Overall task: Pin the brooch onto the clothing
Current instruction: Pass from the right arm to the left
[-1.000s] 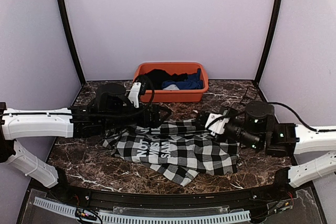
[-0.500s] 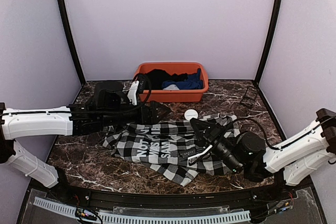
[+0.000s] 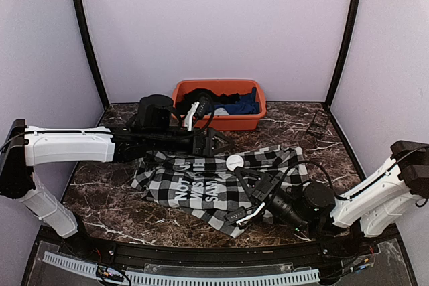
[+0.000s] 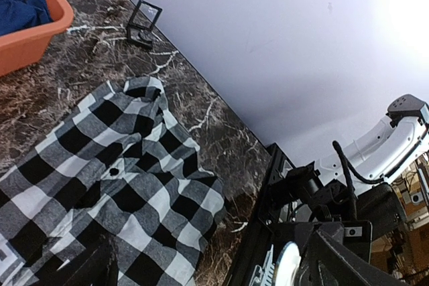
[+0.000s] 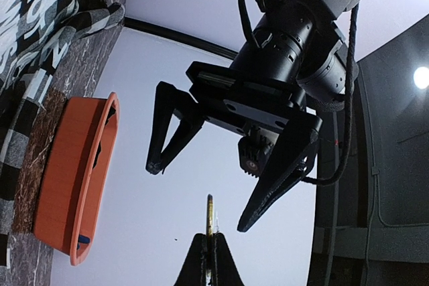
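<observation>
The clothing [image 3: 201, 189], a black-and-white check shirt with white block letters, lies spread on the marble table and also shows in the left wrist view [image 4: 114, 185]. My right gripper [image 3: 240, 169] points up over the shirt, shut on the brooch [image 3: 234, 162], a small white disc. The right wrist view shows the brooch [image 5: 210, 216] edge-on, sticking out of the closed right gripper [image 5: 210, 259]. My left gripper [image 3: 224, 144] hovers open just beyond the brooch, and its spread fingers [image 5: 244, 222] frame the brooch from above. In the left wrist view the left gripper [image 4: 221, 272] faces the brooch [image 4: 288, 266].
An orange basin [image 3: 218, 113] with black and blue garments stands at the back centre, also seen as the basin [image 4: 27, 25]. A small black frame [image 3: 316, 125] sits at the back right. The right arm [image 3: 362, 202] lies low along the near right edge.
The right arm has drawn back toward the near edge and tipped its gripper up, carrying the brooch left. The left gripper has slid right over the shirt toward the brooch.
</observation>
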